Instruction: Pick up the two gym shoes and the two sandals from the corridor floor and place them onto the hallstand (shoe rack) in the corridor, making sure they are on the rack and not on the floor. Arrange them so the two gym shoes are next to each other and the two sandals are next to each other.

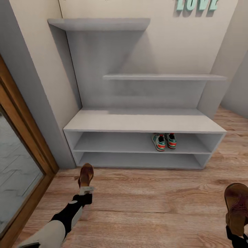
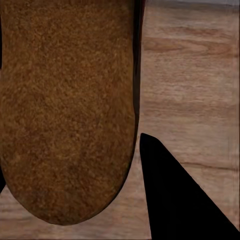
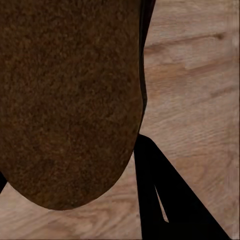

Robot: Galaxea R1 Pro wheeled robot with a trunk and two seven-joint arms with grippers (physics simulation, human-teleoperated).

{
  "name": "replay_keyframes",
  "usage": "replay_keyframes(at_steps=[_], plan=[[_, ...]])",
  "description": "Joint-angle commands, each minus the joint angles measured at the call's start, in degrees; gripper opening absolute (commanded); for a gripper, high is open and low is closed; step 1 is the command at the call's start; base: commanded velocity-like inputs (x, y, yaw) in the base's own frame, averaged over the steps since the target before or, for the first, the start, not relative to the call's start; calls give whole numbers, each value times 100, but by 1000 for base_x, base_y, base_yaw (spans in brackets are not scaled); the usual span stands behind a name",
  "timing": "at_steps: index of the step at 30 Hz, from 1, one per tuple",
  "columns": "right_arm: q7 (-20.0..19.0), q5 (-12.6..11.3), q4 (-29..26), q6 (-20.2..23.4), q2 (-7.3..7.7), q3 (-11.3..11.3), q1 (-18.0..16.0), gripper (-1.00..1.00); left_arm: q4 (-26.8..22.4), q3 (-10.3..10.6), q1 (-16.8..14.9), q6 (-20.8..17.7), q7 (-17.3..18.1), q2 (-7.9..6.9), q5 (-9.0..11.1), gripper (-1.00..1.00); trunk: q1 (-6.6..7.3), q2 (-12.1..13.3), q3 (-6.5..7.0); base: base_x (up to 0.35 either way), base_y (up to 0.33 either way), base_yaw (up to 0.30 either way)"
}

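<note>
Head view: the shoe rack point(image 1: 144, 121) stands against the cream wall, straight ahead of the robot. It has a wide bench top, two low open shelves beneath and two staggered wall shelves above.

The two gym shoes point(image 1: 164, 141) sit side by side on the upper of the two low shelves, right of centre, just about touching each other. The bench top, the lower shelf and both wall shelves carry nothing.

Left arm: the left gripper point(image 1: 86, 189) is out over the wood floor point(image 1: 148, 199), in front of the rack's left end. It is clamped on the left sandal point(image 1: 85, 175), which points toward the rack. In the left wrist view the tan-brown sole point(image 2: 67, 110) of that sandal fills most of the picture, with one dark finger point(image 2: 175, 200) beside it and floor planks behind.

Right arm: at the lower right edge of the head view the right gripper point(image 1: 237, 237) holds the right sandal point(image 1: 237, 206) — a darker brown shoe, partly cut off by the picture's edge. The right wrist view shows its dark sole point(image 3: 70, 100) close up, a black finger point(image 3: 160, 200) alongside, floor beyond.

Both sandals are off the rack, held above the floor and well apart from each other.

Left of the rack is a wood-framed glass door point(image 1: 20, 172). Teal letters point(image 1: 197, 4) hang on the wall above, cut off at the top.
</note>
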State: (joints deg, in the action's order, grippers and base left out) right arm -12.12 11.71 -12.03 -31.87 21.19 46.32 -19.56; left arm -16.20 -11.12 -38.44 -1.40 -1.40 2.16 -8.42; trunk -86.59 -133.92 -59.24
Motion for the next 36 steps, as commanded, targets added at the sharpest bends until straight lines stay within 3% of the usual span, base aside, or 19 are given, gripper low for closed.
replay_keyframes(at_steps=[1,2,5,13,21,30,36], plan=[[-25,48,3,94,82,160,-5,-100,-9,-60,-170,-261,-28,85,-98,-100,1,-2,-6,0,0,0],[113,36,-9,506,288,334,-6,-100,-21,-57,-553,-869,-47,162,-91,-100,1,-2,-6,0,0,0],[261,40,-222,699,330,587,-8,-100,-26,-65,-776,-1092,-55,173,-92,-100,1,-2,-6,0,0,0],[280,41,-272,717,249,621,-4,-100,-24,-49,-762,-1127,-19,161,-90,-100,-43,-82,-44,0,0,4],[280,42,-273,717,237,624,-5,-100,-39,12,-839,-1119,10,185,-90,-100,-219,-403,-243,0,0,75],[280,42,-280,717,230,629,-6,-100,-198,346,-1003,-1166,8,273,-82,-100,-417,-764,-482,0,0,70],[280,42,-283,717,233,632,-5,-100,-260,448,-1143,-1547,8,282,-90,-100,-513,-934,-650,0,0,65]])
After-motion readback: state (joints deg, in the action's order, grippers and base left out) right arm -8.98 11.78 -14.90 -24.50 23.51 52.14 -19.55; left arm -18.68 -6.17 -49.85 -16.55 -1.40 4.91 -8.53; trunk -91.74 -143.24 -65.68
